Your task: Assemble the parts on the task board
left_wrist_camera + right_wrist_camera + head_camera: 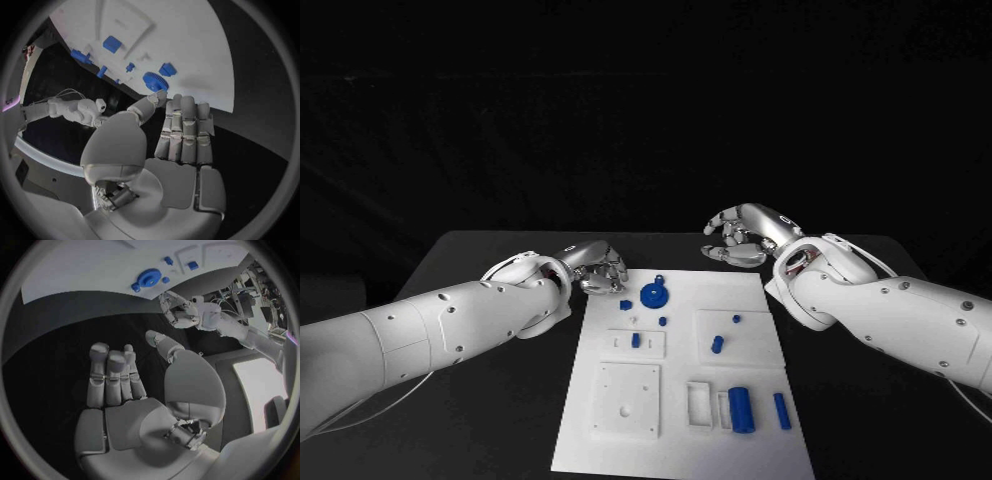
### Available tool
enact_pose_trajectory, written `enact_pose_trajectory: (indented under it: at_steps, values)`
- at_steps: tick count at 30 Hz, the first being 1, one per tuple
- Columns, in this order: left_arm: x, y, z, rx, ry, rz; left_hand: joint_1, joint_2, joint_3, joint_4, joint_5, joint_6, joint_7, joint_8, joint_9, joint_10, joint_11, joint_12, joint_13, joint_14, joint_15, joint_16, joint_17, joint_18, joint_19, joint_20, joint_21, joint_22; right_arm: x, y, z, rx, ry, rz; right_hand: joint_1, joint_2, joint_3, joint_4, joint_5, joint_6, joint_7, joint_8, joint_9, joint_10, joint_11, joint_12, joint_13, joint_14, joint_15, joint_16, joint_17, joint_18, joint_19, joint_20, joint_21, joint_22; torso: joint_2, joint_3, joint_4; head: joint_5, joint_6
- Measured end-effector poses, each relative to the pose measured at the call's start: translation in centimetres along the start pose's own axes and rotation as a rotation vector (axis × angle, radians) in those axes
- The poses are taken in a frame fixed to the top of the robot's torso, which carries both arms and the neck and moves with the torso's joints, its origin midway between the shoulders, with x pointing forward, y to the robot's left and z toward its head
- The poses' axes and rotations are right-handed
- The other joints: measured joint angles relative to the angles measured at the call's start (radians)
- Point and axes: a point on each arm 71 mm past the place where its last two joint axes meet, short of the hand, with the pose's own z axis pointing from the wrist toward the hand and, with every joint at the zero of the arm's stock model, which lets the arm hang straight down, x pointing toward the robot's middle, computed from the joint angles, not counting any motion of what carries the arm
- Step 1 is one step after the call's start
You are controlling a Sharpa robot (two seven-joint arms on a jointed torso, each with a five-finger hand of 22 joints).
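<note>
Task board [678, 400]: white plate, lay mid-table. Blue gear [655, 295] sat near its far edge; a large blue cylinder [740, 409] lay toward its near edge. Left hand [596, 265]: hovered off the board's far-left corner, fingers loosely curled, grasping nothing. Right hand [747, 235]: beyond the board's far-right corner, fingers curled inward, empty.

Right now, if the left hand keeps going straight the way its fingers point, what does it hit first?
Most likely the blue gear near the task board's far edge: in the left wrist view the left hand's fingertips point at it from just off the board. Height above the table is unclear.
</note>
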Motion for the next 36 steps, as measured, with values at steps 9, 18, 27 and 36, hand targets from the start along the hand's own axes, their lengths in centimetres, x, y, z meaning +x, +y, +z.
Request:
enact_pose_trajectory:
  at_steps: [9, 18, 27, 36]
  values:
    - [-0.3, 0.3, -0.3, -0.014, -0.014, -0.059, 0.000, 0.000, 0.000, 0.000, 0.000, -0.004, 0.004, 0.000, -0.004, 0.000, 0.000, -0.015, -0.002, 0.000, 0.000, -0.004, 0.000, 0.000, 0.000, 0.000, -0.004, 0.000, 0.0, 0.0, 0.0, 0.000, 0.000, 0.000, 0.000, 0.000, 0.000, 0.000, 0.000, -0.003, 0.003, 0.000, 0.000, 0.000, 0.000, 0.000, 0.000, 0.000, 0.000, 0.000, 0.000, 0.000, 0.001, 0.001, 0.000, 0.000, 0.000, 0.0006, 0.0005, 0.003, 0.002]
    - [-0.1, 0.1, -0.6, 0.014, 0.015, -0.015, 0.030, -0.030, 0.000, -0.017, -0.016, -0.015, 0.006, -0.001, -0.011, 0.005, 0.005, -0.034, -0.002, -0.006, 0.006, -0.014, 0.002, 0.000, 0.000, 0.000, -0.010, 0.000, -0.1, -0.1, -0.1, 0.001, 0.004, -0.001, 0.000, 0.000, 0.000, 0.000, 0.000, -0.003, 0.003, 0.000, 0.000, 0.000, 0.000, 0.000, -0.001, 0.000, 0.000, 0.000, 0.000, 0.000, 0.001, 0.002, 0.000, 0.000, 0.000, 0.0007, 0.0001, 0.004, 0.004]
    - [0.7, -0.4, -0.6, 0.072, 0.072, 0.106, 0.078, -0.078, 0.001, -0.018, -0.035, -0.048, 0.006, -0.013, -0.027, -0.006, 0.017, -0.056, 0.000, -0.033, 0.021, -0.019, 0.008, 0.000, -0.028, 0.005, -0.019, 0.000, 0.0, -0.1, -0.1, 0.000, 0.008, -0.001, 0.000, 0.000, 0.000, 0.000, 0.000, -0.003, 0.002, 0.000, 0.000, 0.000, 0.000, 0.000, -0.001, 0.000, 0.000, 0.000, 0.000, 0.000, 0.004, -0.001, 0.000, 0.000, 0.000, 0.0007, 0.0002, 0.006, 0.005]
    - [1.6, -0.9, -0.4, 0.097, 0.119, 0.155, 0.056, -0.110, -0.027, -0.007, -0.067, -0.088, 0.027, -0.024, -0.042, -0.014, 0.011, -0.002, 0.047, -0.044, 0.015, -0.015, 0.023, 0.000, -0.033, 0.007, -0.019, 0.001, 0.0, -0.1, -0.1, -0.001, 0.010, -0.001, 0.004, 0.004, 0.000, 0.000, 0.000, -0.002, 0.001, 0.000, 0.000, 0.000, 0.000, 0.000, -0.001, 0.000, 0.000, 0.000, 0.000, 0.000, 0.004, -0.001, 0.000, 0.000, 0.000, 0.0006, -0.0002, 0.008, 0.007]
